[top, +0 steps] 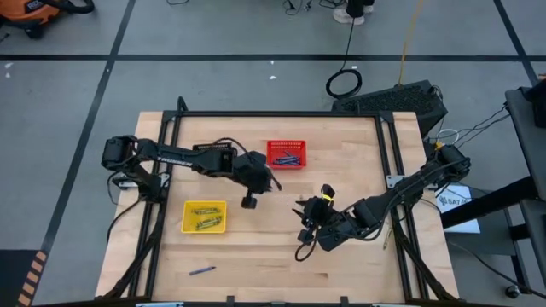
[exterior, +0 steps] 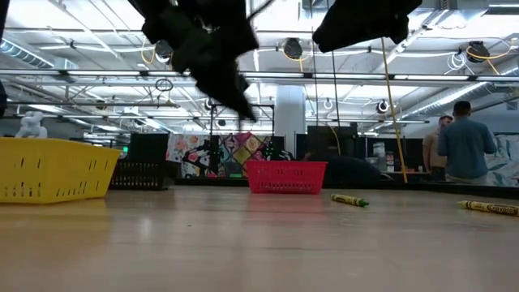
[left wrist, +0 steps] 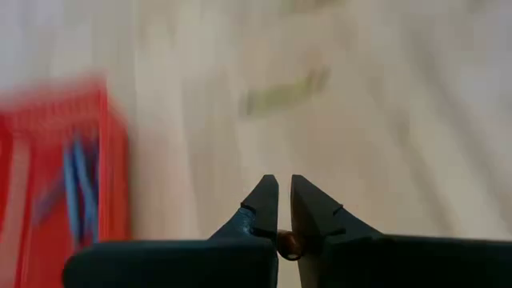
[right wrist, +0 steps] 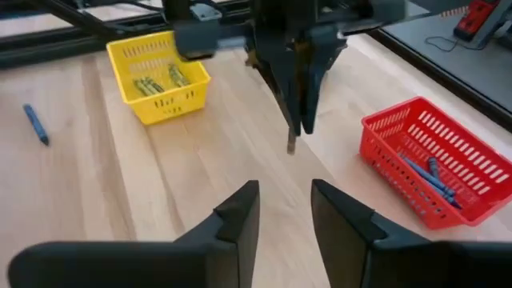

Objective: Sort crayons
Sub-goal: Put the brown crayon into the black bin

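My left gripper [top: 273, 182] hangs over the table's middle, between the red basket [top: 287, 154] and the yellow basket [top: 205, 217], shut on a small brownish crayon [right wrist: 291, 145]. My right gripper [right wrist: 282, 210] is open and empty, a little to the near right of it [top: 305, 215]. Blue crayons [right wrist: 422, 178] lie in the red basket and yellow-green ones [right wrist: 157, 81] in the yellow basket. One blue crayon [top: 202, 270] lies on the table near the front edge. Two yellow-green crayons [exterior: 349, 199] [exterior: 491, 208] lie on the table at the right. My left gripper pinches the brownish crayon between its two fingers [right wrist: 300, 100], which point down from above. The crayon's lower end [right wrist: 291, 146] sticks out below the fingertips, upright and clear of the table. Its upper part is hidden between the fingers.
A black mesh basket [exterior: 142, 173] stands behind the yellow one, mostly under my left arm in the high view. Dark frame rails [top: 388, 145] run along the table's sides. People stand in the room beyond the table [exterior: 465, 146].
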Controlling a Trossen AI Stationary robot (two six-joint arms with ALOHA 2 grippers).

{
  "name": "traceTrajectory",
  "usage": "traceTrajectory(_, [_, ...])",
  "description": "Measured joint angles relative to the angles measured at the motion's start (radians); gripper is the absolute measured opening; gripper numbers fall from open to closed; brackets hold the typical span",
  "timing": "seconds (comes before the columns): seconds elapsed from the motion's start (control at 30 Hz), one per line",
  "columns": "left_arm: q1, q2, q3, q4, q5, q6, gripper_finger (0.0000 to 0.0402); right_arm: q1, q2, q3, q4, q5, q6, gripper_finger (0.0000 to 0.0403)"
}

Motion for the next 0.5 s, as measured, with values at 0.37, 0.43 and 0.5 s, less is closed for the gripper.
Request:
traceTrajectory(0.37, [0.092,-0.053,0.000,-0.324,-0.073,0.004,0.0010,0.000,0.000,0.000,-0.024,-0.002,0.000,0.0102])
traceTrajectory(0.43, [0.104,-0.082,0.001,-0.362,-0.075,0.020,0.0010,0.000,0.000,0.000,-0.029,-0.003,0.000,0.0102])
traceTrajectory(0.5, [0.114,-0.118,0.000,-0.423,-0.097,0.037,0.0010,0.000,0.000,0.000,-0.034,-0.003,0.000,0.0102])
